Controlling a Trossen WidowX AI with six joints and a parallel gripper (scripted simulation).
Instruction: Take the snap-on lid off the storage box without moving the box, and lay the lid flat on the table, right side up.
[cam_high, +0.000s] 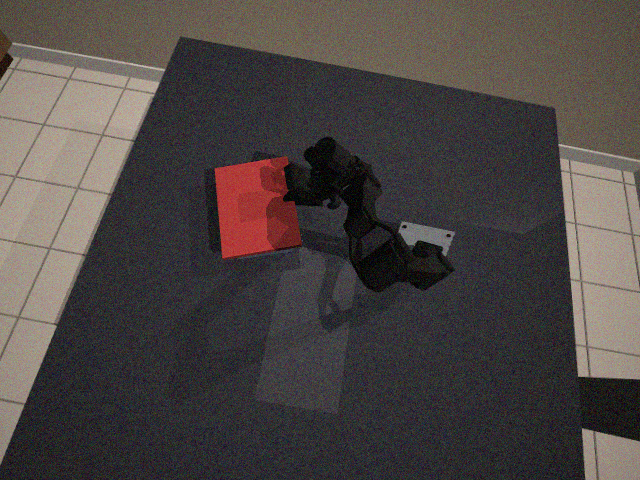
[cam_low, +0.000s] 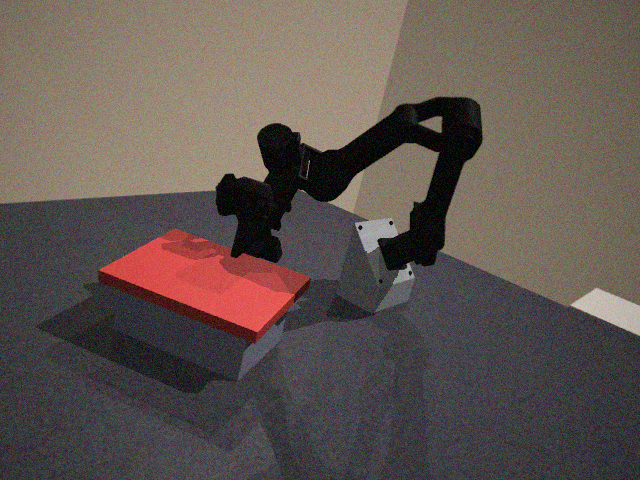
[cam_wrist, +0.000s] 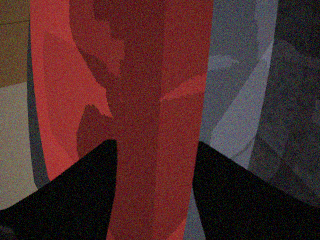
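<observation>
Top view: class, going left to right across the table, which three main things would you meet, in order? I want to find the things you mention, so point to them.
Red lid (cam_high: 242, 222) (cam_low: 196, 284) (cam_wrist: 182, 120), the gripper's fingers (cam_high: 292, 196), white plate with dark holes at the arm's base (cam_high: 426, 235) (cam_low: 375, 232).
</observation>
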